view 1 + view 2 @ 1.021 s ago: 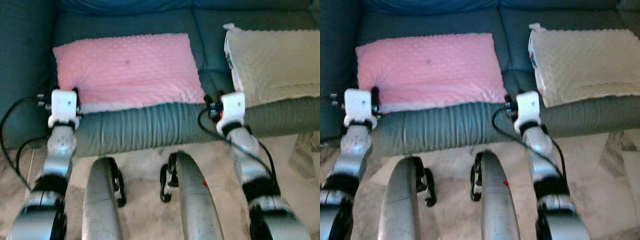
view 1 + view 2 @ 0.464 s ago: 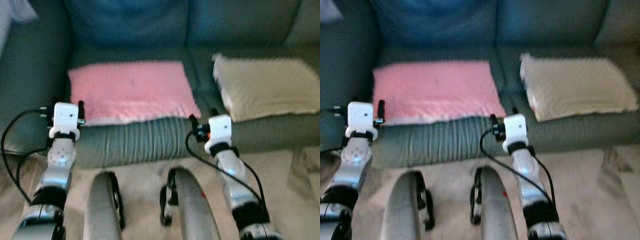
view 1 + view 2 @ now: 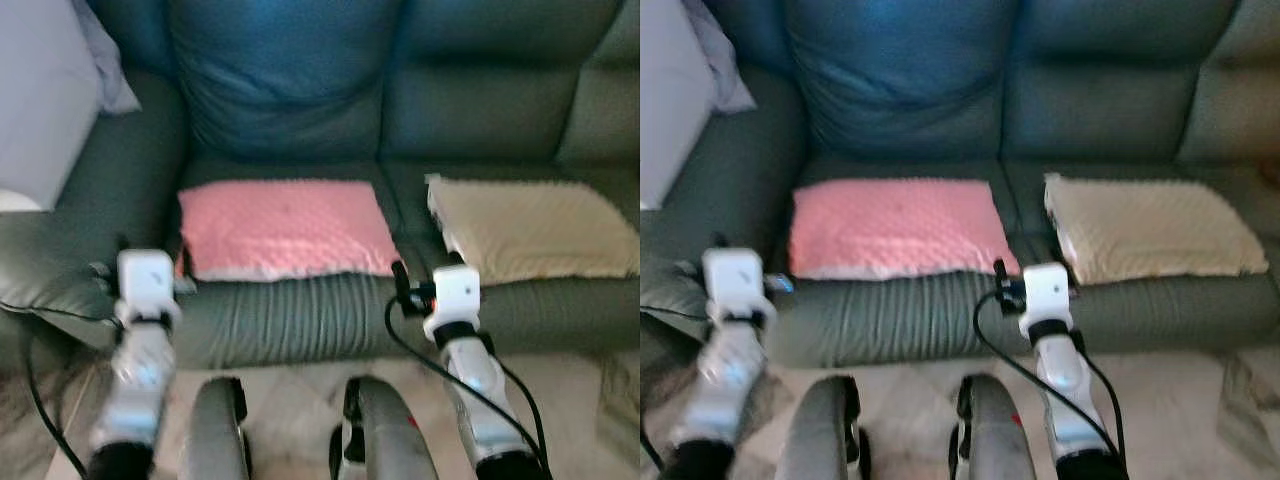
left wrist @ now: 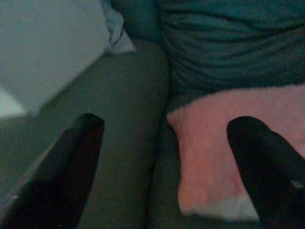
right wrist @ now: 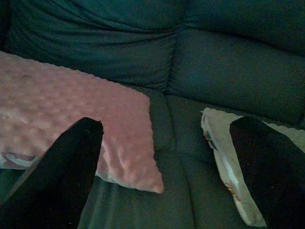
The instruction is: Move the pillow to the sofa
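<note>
The pink pillow (image 3: 285,228) lies flat on the left seat of the sofa (image 3: 330,310), front edge at the seat lip, clear of the beige pillow (image 3: 535,228) on the next seat. Judged from this, placement is done and the step in hand is withdrawal.

The left gripper (image 4: 167,171) is spread wide and empty, one finger over the armrest (image 4: 119,133), the other over the pillow's near corner. The right gripper (image 5: 167,176) is likewise spread and empty, aimed at the gap between the two pillows. Both wrists sit in front of the seat edge.

Procedure for a clean withdrawal:
- Keep both sets of fingers spread so no fabric is snagged
- Draw the arms straight back, away from the seat
- Avoid dragging the left finger across the pink corner

Orientation: the pillow's long axis runs across the seat, parallel to the backrest; short sides face the armrest and the beige pillow
</note>
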Robot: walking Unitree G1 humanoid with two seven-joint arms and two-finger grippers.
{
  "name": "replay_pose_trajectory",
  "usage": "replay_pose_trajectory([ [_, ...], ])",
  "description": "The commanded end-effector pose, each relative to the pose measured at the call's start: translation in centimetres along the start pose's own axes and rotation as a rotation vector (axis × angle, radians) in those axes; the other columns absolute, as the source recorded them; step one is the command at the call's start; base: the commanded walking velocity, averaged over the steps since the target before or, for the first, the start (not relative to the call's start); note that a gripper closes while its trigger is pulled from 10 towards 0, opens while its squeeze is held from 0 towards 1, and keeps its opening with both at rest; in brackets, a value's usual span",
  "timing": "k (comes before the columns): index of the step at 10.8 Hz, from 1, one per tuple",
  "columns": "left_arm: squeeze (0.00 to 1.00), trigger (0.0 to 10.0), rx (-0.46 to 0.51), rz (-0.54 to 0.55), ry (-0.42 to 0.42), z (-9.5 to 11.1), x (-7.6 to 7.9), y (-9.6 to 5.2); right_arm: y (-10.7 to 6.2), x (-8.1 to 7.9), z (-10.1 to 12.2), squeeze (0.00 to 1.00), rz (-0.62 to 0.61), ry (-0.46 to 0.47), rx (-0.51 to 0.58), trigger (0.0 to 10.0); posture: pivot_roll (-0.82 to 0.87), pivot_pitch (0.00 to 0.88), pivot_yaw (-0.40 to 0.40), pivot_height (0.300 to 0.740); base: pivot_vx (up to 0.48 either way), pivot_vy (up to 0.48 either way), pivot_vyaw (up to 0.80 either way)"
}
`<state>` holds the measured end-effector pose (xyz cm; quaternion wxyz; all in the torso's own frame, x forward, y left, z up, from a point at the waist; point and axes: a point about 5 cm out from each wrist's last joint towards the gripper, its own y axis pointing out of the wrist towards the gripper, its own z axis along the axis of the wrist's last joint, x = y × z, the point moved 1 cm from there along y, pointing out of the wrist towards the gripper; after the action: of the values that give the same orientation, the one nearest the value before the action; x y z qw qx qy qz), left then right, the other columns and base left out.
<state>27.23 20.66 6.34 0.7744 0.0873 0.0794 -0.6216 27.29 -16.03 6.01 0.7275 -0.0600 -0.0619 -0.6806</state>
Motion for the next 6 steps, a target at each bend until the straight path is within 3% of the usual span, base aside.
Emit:
replay_pose_trajectory([
  [1,1.00,10.0,-0.036,-0.016,0.005,-0.8,0.2,-0.4,-0.2,0.6,0.1,1.00,-0.030,0.014,-0.003,10.0,0.02,0.000,-0.066,0.632,0.000,0.000,0.00],
  [2,1.00,10.0,-0.046,-0.054,-0.011,-0.9,1.1,-0.9,-0.2,-0.5,0.6,0.55,0.071,0.069,0.021,10.0,0.02,0.000,-0.068,0.632,0.000,0.000,0.00],
  [3,1.00,10.0,-0.052,-0.086,-0.025,-0.9,1.8,-1.1,0.1,-1.3,1.2,0.00,0.119,0.070,0.040,10.0,0.01,0.000,-0.071,0.641,0.000,0.000,0.00],
  [5,1.00,10.0,-0.071,-0.122,-0.051,-1.0,3.0,-1.2,1.2,-1.6,2.2,0.00,0.122,0.061,0.068,10.0,0.01,0.000,-0.079,0.675,0.000,0.000,0.00],
  [6,0.67,10.0,-0.072,-0.127,-0.057,-0.9,3.2,-1.2,1.4,-1.4,2.3,0.00,0.120,0.069,0.064,10.0,0.01,0.000,-0.082,0.690,0.000,0.000,0.00],
])
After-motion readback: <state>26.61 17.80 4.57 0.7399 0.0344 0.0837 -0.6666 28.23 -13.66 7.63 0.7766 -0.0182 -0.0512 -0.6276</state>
